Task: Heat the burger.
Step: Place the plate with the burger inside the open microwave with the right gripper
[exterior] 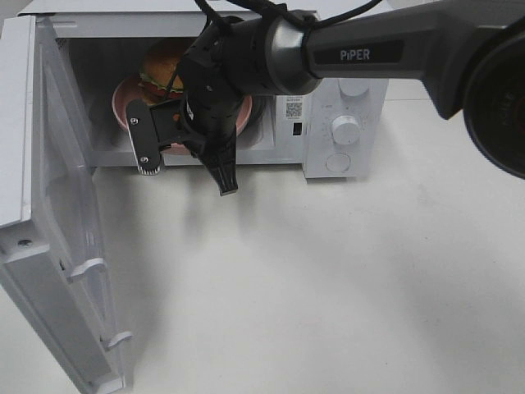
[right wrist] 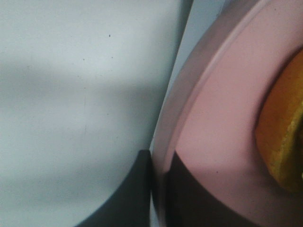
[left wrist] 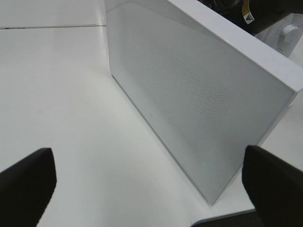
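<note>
The right gripper (right wrist: 160,158) pinches the rim of the pink plate (exterior: 123,103), jaws nearly closed on it, inside the open microwave (exterior: 344,107). I'd say it should settle the plate flat, well in from the front lip, let go, then back straight out. The left gripper (left wrist: 147,161) hangs wide and empty outside the door (left wrist: 180,94). The burger (exterior: 160,64) sits on the plate toward the cavity's back left corner: golden-brown bun, green lettuce, a red layer.

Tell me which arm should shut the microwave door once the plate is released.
Left, probably. The left fingers are open, empty, facing the door. The right fingers pinch the plate rim inside the microwave and must let go first.
</note>
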`<state>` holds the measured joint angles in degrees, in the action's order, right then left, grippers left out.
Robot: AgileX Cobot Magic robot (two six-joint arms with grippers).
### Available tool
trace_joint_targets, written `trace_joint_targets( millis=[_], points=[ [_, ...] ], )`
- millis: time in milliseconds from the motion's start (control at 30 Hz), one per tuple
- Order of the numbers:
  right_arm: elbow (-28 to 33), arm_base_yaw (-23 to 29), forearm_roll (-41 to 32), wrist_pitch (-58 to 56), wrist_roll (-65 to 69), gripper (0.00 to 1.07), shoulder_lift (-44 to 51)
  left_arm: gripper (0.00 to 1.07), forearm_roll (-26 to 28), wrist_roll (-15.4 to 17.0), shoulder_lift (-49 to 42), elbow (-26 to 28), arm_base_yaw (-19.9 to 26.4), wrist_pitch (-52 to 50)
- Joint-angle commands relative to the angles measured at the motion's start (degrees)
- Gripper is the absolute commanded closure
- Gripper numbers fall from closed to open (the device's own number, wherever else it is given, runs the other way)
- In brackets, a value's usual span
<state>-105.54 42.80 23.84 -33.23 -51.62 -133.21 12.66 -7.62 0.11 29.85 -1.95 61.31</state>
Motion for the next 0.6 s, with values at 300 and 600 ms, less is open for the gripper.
trace_joint_targets(
  millis=[300,600],
  points=[
    [-6.76,-1.43,2.01,1.89,2.01,1.07,-2.58,0.07,-0.06,0.06,-0.06,-0.17,0.17,0.23],
    [-11.06,-1.66,1.83,2.35,3.55,1.07,-5.67,0.07,-0.17,0.06,-0.06,-0.17,0.17,0.23]
  ],
)
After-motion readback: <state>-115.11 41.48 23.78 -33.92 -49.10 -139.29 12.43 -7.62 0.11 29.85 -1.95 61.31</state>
